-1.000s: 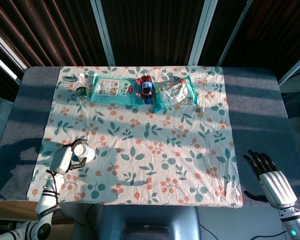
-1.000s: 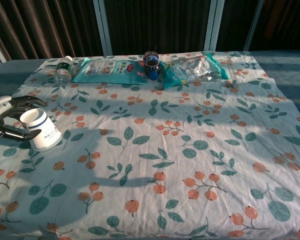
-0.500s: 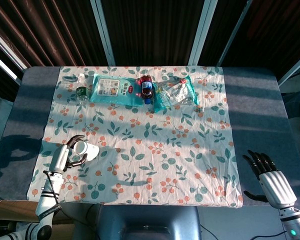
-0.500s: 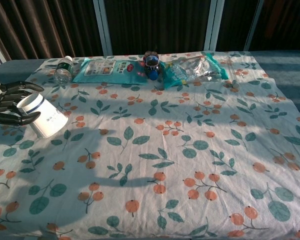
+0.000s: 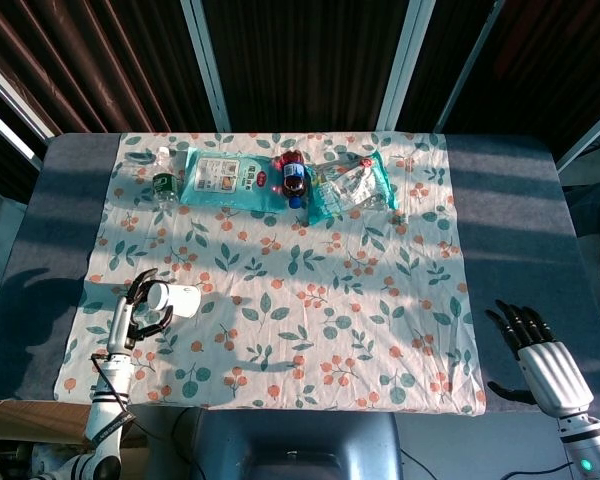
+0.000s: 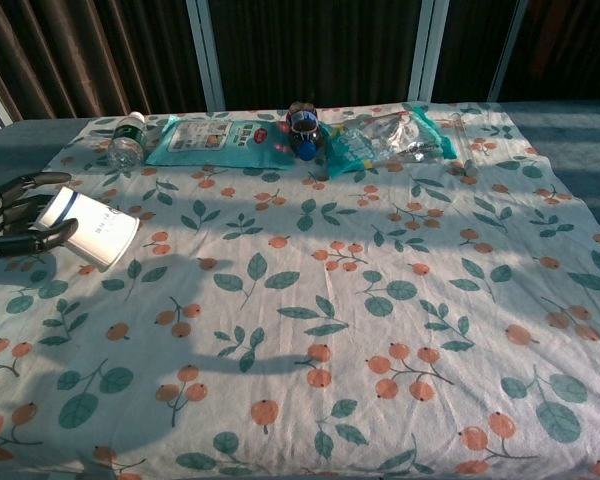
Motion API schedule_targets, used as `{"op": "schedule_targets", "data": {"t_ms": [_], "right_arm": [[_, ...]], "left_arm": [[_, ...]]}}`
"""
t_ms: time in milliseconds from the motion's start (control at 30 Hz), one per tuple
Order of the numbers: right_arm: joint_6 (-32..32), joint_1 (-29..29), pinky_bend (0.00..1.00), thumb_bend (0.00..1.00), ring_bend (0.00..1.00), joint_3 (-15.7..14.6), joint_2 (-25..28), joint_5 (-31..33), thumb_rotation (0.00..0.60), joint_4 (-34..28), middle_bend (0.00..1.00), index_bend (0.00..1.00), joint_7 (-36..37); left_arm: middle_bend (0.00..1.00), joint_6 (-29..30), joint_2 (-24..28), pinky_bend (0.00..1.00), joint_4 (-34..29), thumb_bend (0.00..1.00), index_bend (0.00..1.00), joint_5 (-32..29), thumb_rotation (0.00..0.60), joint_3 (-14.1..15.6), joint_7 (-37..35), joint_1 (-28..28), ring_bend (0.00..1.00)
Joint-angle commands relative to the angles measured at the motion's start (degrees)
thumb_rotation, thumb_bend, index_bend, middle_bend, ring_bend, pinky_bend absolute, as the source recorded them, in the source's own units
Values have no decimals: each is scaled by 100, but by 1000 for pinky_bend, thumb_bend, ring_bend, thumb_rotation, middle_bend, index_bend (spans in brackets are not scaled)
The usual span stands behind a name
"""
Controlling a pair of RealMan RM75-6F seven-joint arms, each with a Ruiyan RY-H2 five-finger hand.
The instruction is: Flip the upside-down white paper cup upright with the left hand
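Observation:
The white paper cup (image 5: 174,298) (image 6: 92,229) lies tipped nearly on its side at the left edge of the floral cloth. Its narrow blue-ringed base points left and its wide mouth points right. My left hand (image 5: 133,312) (image 6: 10,216) grips the base end, with dark fingers (image 6: 38,180) above it and below it. Whether the cup touches the cloth I cannot tell. My right hand (image 5: 533,347) hovers at the table's front right corner, fingers apart and holding nothing; the chest view does not show it.
Along the far edge of the floral cloth (image 5: 300,330) lie a small clear bottle (image 5: 162,181) (image 6: 124,139), a teal wipes pack (image 5: 230,180) (image 6: 218,140), a dark cola bottle (image 5: 292,176) (image 6: 302,125) and a clear teal-edged bag (image 5: 352,185) (image 6: 390,136).
The cup has tipped from standing on its mouth to nearly on its side, mouth swinging right. My left hand has turned and risen with it. The right hand has stayed still.

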Motion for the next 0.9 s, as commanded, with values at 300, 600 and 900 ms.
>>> {"op": "schedule_targets", "data": {"t_ms": [300,600,900], "right_arm": [[5,-2,137,182,0,-4,0,-6,600,2,0,0,3],[2,-2,137,182,0,-9,0,-11,600,2,0,0,-2],[-7,0,137,183,0,-15,2,-16,600,-1,0,0,-9]], "left_arm": [[315,-262,-258,311,470,354,141,-71,600,155,55,53,302],[292,-213,-360,279,872,353,138,63,600,206,260,47,269],[146,175,-401,168,1501,359,72,536,600,399,840,-3,75]]}}
